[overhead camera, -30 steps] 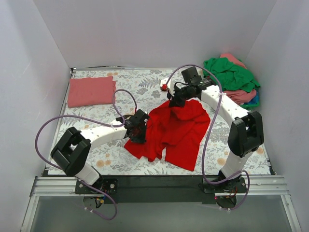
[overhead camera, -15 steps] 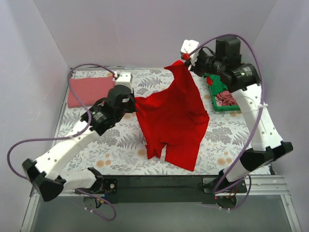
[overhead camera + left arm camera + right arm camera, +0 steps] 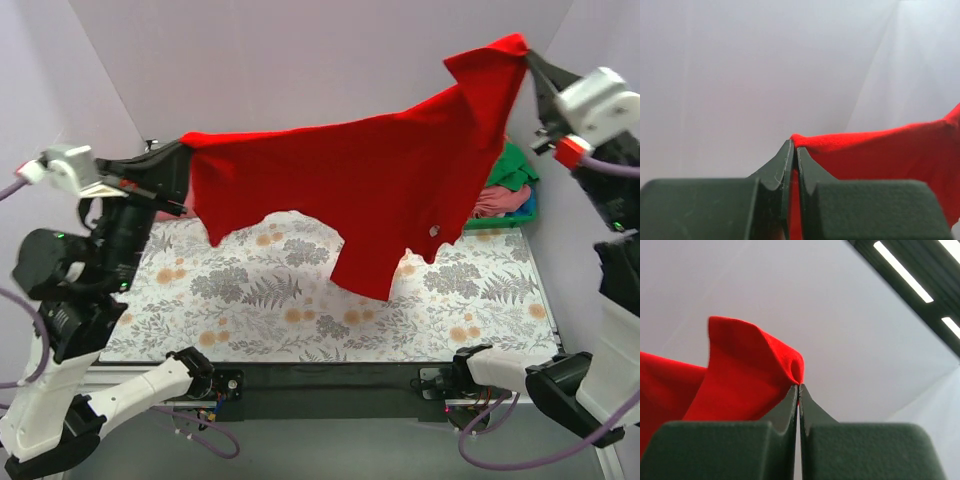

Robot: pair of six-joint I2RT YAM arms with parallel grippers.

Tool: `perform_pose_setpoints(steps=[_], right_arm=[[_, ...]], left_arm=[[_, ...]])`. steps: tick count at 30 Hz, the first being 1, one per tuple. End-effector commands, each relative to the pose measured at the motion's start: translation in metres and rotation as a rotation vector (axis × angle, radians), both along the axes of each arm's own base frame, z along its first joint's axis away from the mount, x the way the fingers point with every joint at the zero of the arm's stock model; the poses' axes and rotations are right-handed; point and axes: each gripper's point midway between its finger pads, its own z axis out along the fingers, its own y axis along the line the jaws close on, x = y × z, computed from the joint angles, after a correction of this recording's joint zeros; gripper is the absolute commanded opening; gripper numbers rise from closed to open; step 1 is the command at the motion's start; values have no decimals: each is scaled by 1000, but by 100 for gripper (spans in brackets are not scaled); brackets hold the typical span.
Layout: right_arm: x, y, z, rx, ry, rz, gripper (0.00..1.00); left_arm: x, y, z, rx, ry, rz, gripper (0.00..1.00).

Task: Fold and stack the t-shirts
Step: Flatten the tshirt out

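Bright, even, soft overhead light

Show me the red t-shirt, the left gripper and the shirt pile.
red t-shirt (image 3: 380, 180), top external view, middle of the cloth.
left gripper (image 3: 794, 146), left wrist view, between the fingertips.
shirt pile (image 3: 515, 168), top external view, its green top layer.

floral tablecloth (image 3: 300, 310) w/ tee pile (image 3: 500, 192) at far-right corner

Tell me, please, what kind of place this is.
Probably a robot test cell in a lab, not a home: plain white panels box in a table with a floral tablecloth, two bolted robot arms hold up a red t-shirt, and strip lights run overhead.
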Motion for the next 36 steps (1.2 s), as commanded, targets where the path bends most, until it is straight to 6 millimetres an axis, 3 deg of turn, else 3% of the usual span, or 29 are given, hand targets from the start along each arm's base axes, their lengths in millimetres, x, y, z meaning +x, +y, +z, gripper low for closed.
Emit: perform_pose_setpoints(steps=[1,5,9,12,14,15,18,19,20,22,23,24,25,26,28,30,31,33,34,36], right_arm=[[-40,-32,53,134,-176,-55,1],[-71,-42,75,181,-259,-33,1],[-81,-37,78,184,-269,14,1],[-71,-28,73,177,-235,49,1],[-52,-17,61,163,-179,75,1],[-42,-13,54,158,-151,79,1],[4,5,20,124,-27,93,1],[15,10,10,113,4,97,1],[41,19,-13,94,74,98,1],[67,28,-39,71,146,102,1],[87,35,-57,59,191,101,1],[110,42,-88,40,268,95,1],[133,49,-112,25,327,90,1],[147,53,-126,26,353,87,1],[188,70,-187,7,491,98,1],[213,82,-223,11,562,114,1],[237,92,-257,3,636,114,1],[263,102,-287,25,706,114,1],[286,108,-316,23,756,94,1],[310,113,-340,27,780,75,1]], left_arm=[[-36,10,56,-44,-205,-71,0],[-68,24,95,-83,-317,-112,0],[-81,24,112,-89,-365,-157,0],[-77,18,108,-80,-353,-169,0],[-59,7,89,-56,-298,-153,0],[-58,9,89,-60,-293,-143,0],[-20,-5,42,-29,-160,-82,0],[2,-20,5,12,-79,-65,0],[11,-22,-13,22,-42,-47,0],[34,-19,-52,17,43,46,0],[49,-23,-94,54,114,89,0],[58,-22,-119,54,155,125,0],[65,-12,-130,22,163,198,0],[77,-14,-175,74,223,238,0],[99,-3,-209,76,274,327,0],[128,-1,-261,110,390,341,0],[147,17,-276,33,451,336,0],[170,31,-301,-21,529,339,0],[191,45,-321,-46,577,374,0],[214,42,-344,-44,645,345,0]])
